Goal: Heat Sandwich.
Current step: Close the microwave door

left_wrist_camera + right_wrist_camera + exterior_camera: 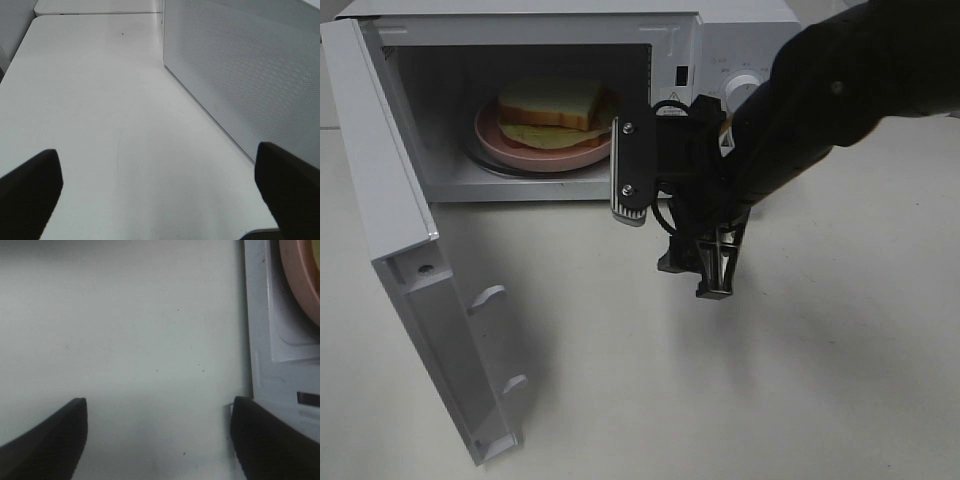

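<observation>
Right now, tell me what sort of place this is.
Likely a robot test bench staged as a kitchen: a white microwave, door open, on a plain white table, with a sandwich on a pink plate inside.

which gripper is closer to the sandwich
Right. The right gripper is just outside the open microwave, near the sandwich; the left gripper is off beside its perforated panel.

Your right arm [840, 90] comes in from the upper right of the overhead frame and slopes down toward the middle, black and bulky. Its wrist bends so your right gripper [698, 270] points downward just below centre, jaws parted and holding nothing. Your left gripper [157, 200] shows only in its own wrist view: its dark fingers [30, 185] stand spread wide, nothing between them.
</observation>
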You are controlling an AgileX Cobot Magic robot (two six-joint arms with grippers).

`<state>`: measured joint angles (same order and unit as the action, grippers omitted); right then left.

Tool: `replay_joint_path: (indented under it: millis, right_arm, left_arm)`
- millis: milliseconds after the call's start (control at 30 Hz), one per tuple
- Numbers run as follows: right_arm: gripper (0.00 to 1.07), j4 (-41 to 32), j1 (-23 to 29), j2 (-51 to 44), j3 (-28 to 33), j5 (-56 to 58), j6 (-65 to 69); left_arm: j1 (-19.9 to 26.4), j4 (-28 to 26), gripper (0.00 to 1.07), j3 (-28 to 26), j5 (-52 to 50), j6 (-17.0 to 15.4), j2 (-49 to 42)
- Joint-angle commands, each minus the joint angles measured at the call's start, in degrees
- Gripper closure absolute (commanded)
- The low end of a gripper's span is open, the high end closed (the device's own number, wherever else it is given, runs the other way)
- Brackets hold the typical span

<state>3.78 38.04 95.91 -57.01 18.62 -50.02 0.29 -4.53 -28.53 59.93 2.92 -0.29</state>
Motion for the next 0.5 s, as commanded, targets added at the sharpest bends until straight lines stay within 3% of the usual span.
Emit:
replay_joint_path:
  millis: [33,500]
  right_arm:
    - [0.31,-0.52,0.17,-5.04,3.95,1.20,6.13]
    - [0.31,-0.57,0.17,-14.84,5.67,17.02,28.25]
  left_arm:
    - [0.17,-0.17,0.01,0.23,-0.46,-0.29,-1.60]
    - [0.17,-0.17,0.01,0.23,-0.46,-0.29,-1.60]
